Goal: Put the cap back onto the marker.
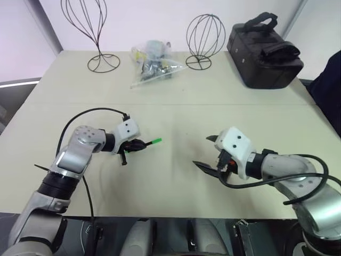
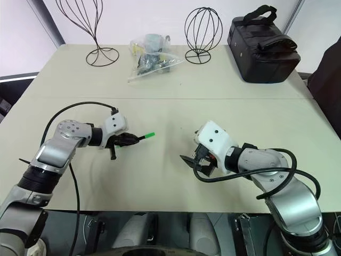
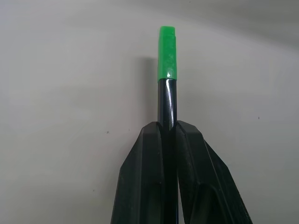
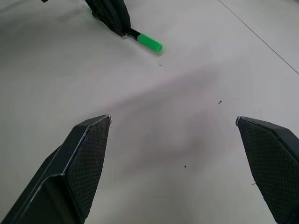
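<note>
My left gripper (image 1: 139, 144) is shut on the thin black marker (image 3: 167, 100), low over the left middle of the beige table (image 1: 176, 186). The marker sticks out past the fingertips toward the table's centre. The bright green cap (image 3: 168, 51) sits on that free end, in line with the shaft; it also shows as the cap (image 4: 149, 42) in the right wrist view. My right gripper (image 1: 203, 151) hovers apart from it over the right middle of the table, open wide, with nothing between its fingers (image 4: 84, 158).
At the back of the table stand two black wire stands (image 1: 97, 32) (image 1: 205, 37), with a clear plastic bag of small items (image 1: 152, 61) between them. A black case (image 1: 264, 53) sits at the back right. A dark shape (image 1: 327, 88) is at the right edge.
</note>
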{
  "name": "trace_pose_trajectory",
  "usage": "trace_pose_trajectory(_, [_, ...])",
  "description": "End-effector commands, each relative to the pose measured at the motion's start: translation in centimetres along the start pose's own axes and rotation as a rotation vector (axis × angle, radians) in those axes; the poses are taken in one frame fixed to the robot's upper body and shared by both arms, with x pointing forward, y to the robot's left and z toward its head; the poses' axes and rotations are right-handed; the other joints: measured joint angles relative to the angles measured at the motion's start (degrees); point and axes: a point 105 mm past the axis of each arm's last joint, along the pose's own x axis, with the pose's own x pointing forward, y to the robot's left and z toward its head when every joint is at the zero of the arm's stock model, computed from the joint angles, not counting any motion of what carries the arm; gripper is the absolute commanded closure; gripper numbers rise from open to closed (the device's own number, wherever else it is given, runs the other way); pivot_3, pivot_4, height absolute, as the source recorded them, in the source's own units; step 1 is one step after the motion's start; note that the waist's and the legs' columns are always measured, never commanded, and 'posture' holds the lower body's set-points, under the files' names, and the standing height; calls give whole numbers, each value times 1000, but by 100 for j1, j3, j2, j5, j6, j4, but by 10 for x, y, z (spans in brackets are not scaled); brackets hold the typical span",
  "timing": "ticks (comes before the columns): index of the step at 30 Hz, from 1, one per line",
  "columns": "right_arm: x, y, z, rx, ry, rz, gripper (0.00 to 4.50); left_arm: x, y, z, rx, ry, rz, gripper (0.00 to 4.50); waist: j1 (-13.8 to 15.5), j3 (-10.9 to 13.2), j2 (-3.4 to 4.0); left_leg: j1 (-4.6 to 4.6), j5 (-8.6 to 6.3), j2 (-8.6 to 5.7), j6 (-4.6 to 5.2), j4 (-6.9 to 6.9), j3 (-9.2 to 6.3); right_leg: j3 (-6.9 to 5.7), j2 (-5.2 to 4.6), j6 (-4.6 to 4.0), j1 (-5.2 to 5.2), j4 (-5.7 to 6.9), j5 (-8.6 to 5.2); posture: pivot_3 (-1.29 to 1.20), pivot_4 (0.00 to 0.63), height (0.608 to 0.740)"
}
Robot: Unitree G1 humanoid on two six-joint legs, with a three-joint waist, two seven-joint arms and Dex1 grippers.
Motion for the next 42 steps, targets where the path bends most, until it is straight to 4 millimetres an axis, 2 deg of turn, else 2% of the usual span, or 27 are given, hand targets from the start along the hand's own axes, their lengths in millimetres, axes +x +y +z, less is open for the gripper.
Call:
trace_pose_trajectory(1, [-2,0,6,-25,-21,-13,111,1,-1,2,20,-3,-12,4500,0,0,0,0,0,0,0,0,0,0,0,0,0,0,0,0,150,740])
trace_pose_trajectory(42, [-2,-1,3,-24,-2,-21,111,3,2,3,20,-15,-19,4500,1,0,0,0,0,0,0,0,0,0,-2,0,1,-1,0,0,150,740])
